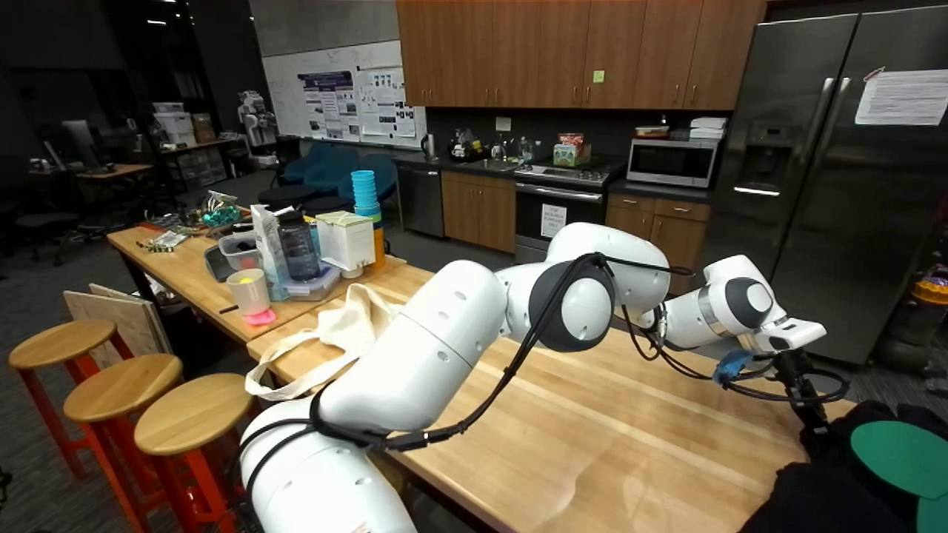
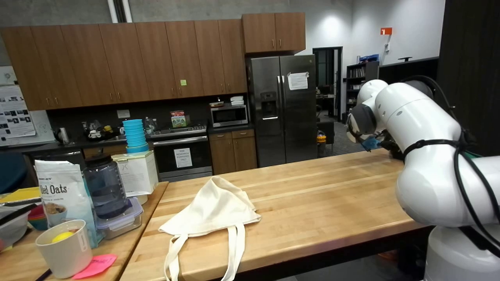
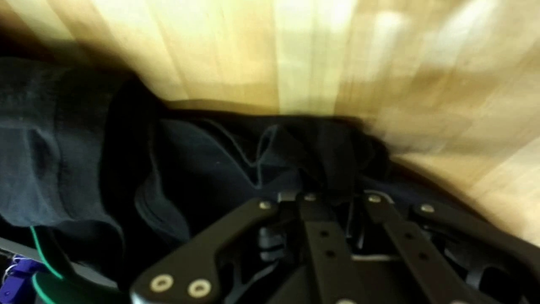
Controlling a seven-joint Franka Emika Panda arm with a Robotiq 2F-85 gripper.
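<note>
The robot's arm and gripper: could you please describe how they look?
The arm is white and smooth, in rounded segments, with dark grey joint rings. Black cables run along it, and a blue patch shows near the wrist. The gripper is black; the wrist view shows straight bars with small holes, and pale metal bolts.

A dark stainless refrigerator [image 2: 267, 134] faces me across the butcher-block table [image 2: 312, 187]. Left of it are a range [image 2: 167, 156] and wood-grain wall cabinets [image 2: 121, 62]; right of it, a doorway [image 2: 327, 84], a black bookcase [image 2: 356, 85] and a pale wall [image 2: 332, 29] catching bright light. Orange-legged stools [image 1: 122, 385] stand well to its left on dark carpet [image 1: 26, 444].
</note>
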